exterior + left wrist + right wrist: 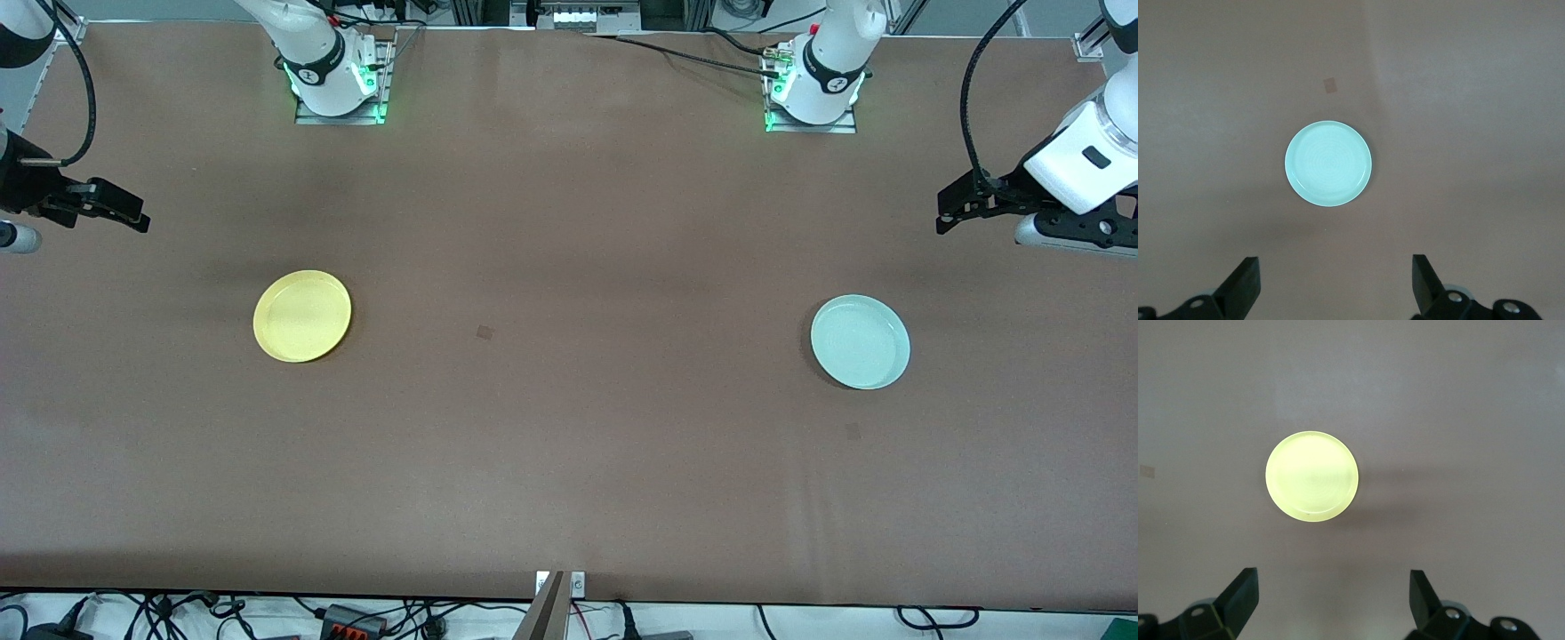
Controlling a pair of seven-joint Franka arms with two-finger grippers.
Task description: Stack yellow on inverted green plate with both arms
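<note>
The yellow plate (302,316) (1311,476) lies flat on the brown tablecloth toward the right arm's end. The pale green plate (860,342) (1328,163) lies flat toward the left arm's end, with faint concentric rings on its upper face. The two plates are far apart. My right gripper (132,213) (1333,581) hangs open and empty over bare cloth at its end of the table, apart from the yellow plate. My left gripper (946,213) (1336,267) hangs open and empty over bare cloth at the other end, apart from the green plate.
Both arm bases (338,76) (813,89) stand at the table's edge farthest from the front camera. A small dark mark (484,332) sits on the cloth between the plates. Cables (356,618) lie along the floor below the near edge.
</note>
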